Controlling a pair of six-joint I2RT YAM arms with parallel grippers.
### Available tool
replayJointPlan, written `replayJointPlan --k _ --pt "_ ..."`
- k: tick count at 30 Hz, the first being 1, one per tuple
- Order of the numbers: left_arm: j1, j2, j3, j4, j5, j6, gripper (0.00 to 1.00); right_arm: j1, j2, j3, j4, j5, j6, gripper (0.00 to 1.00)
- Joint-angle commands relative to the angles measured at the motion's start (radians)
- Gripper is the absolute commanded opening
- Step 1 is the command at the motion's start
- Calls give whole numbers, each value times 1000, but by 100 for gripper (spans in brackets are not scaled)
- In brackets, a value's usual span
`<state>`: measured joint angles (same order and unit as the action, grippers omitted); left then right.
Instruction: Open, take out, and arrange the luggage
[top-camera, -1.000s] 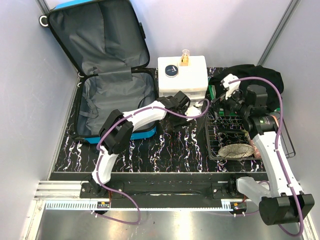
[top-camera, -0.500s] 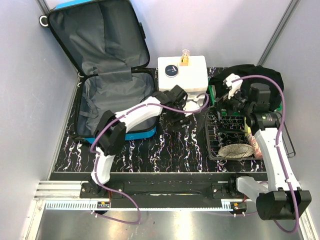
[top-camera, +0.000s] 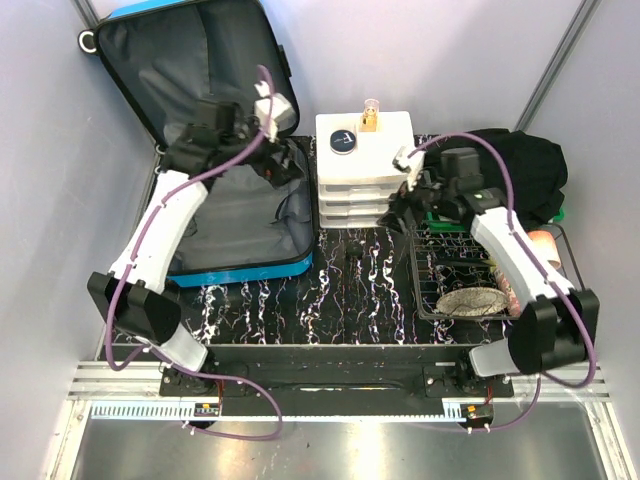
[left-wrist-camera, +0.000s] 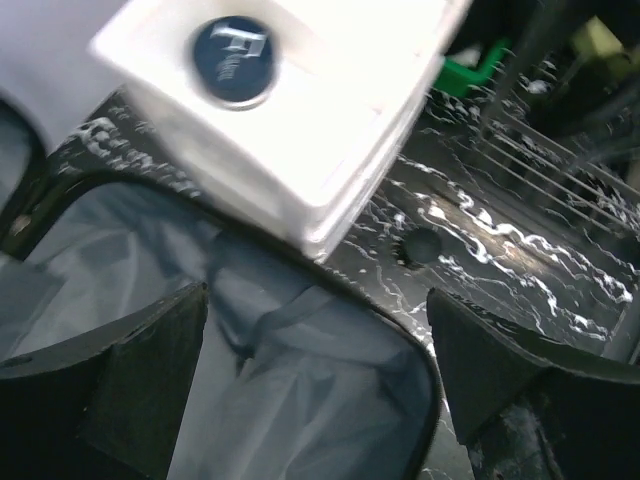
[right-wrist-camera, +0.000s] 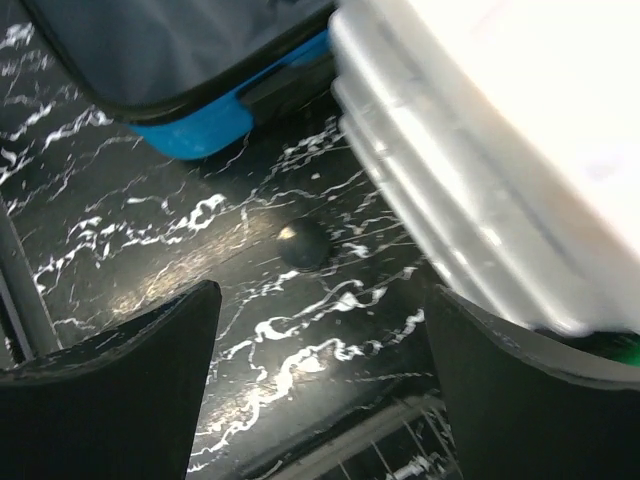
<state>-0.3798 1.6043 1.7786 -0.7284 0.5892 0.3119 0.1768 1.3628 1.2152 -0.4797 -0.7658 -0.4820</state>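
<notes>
**Luggage** (top-camera: 235, 215): just left of the drawers (top-camera: 365, 180). It lies open, lid leaning on the rear wall, grey lining showing.

**Left gripper** (top-camera: 278, 160): over the luggage edge nearest the drawers. Fingers are spread wide with nothing between them.

**Right gripper** (top-camera: 402, 205): at the drawers' right front corner. Jaws are parted and grasp nothing (wrist view blurred).

**On the drawers:** dark disc (top-camera: 343, 141) and small bottle (top-camera: 370, 115).

**Right of the drawers:** wire basket (top-camera: 418, 290) under the right arm, with black cloth (top-camera: 525, 165) behind it.

**In front of the drawers:** small dark ball (right-wrist-camera: 303, 243) on the table (top-camera: 330, 300).
</notes>
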Motion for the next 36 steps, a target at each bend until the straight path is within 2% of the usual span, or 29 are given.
replayJointPlan --k 1,6,9,15,22,27,30,36 --pt "169 -41 -28 99 136 -152 95 119 102 35 10 115 -69 91" --pt "338 -58 -79 184 173 -260 95 258 222 27 81 282 -109 91" --pt "366 -61 -87 192 178 -275 95 299 307 40 101 348 -106 90" --pt "367 -61 -81 195 196 -286 95 339 413 26 162 437 -122 91" --pt "367 -41 -58 173 190 -270 96 349 519 52 181 451 -110 91" --pt "367 -14 -25 146 196 -258 96 357 535 57 158 431 -118 91" --pt "367 0 -19 145 195 -254 96 360 536 49 153 433 -118 87" --pt "367 16 -21 146 201 -255 96 360 513 24 156 421 -130 62"
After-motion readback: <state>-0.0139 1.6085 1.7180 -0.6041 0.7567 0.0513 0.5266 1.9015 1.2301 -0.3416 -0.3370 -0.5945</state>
